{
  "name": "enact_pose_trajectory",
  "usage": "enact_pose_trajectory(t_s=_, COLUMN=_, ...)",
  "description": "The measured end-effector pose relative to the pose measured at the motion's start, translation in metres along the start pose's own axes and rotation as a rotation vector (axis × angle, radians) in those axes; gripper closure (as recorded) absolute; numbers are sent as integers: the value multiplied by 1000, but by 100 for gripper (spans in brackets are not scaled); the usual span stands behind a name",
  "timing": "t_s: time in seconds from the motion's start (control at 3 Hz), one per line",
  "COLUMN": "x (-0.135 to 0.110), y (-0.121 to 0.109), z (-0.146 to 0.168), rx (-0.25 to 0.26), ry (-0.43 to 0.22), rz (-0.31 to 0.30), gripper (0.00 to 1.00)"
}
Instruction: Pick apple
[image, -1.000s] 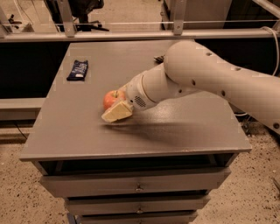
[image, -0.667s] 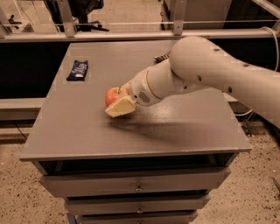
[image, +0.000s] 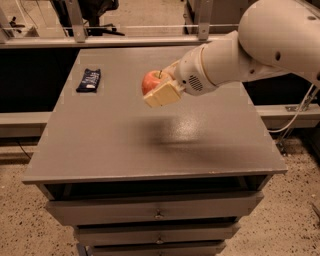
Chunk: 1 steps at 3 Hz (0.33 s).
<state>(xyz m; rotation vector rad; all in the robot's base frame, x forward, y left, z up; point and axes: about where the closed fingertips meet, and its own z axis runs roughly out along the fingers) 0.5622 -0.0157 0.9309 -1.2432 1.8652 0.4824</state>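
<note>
The red-orange apple (image: 150, 81) with a short stem is held in my gripper (image: 159, 89), lifted above the grey table top (image: 125, 140). My gripper is shut on the apple; a cream-coloured finger (image: 162, 94) covers its near side. The white arm reaches in from the upper right. A shadow lies on the table below the gripper.
A flat dark snack wrapper (image: 89, 80) lies at the table's back left. The table is a drawer cabinet with drawers (image: 157, 212) below its front edge. A rail and shelving (image: 125, 35) run behind the table. A cable hangs at the right.
My gripper has risen with the apple in it, moving up and slightly right, away from the table surface.
</note>
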Motion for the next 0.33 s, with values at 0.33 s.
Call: enact_pose_trajectory(t_s=0.33, x=0, y=0, z=0, rx=0, ry=0, rz=0, gripper=100)
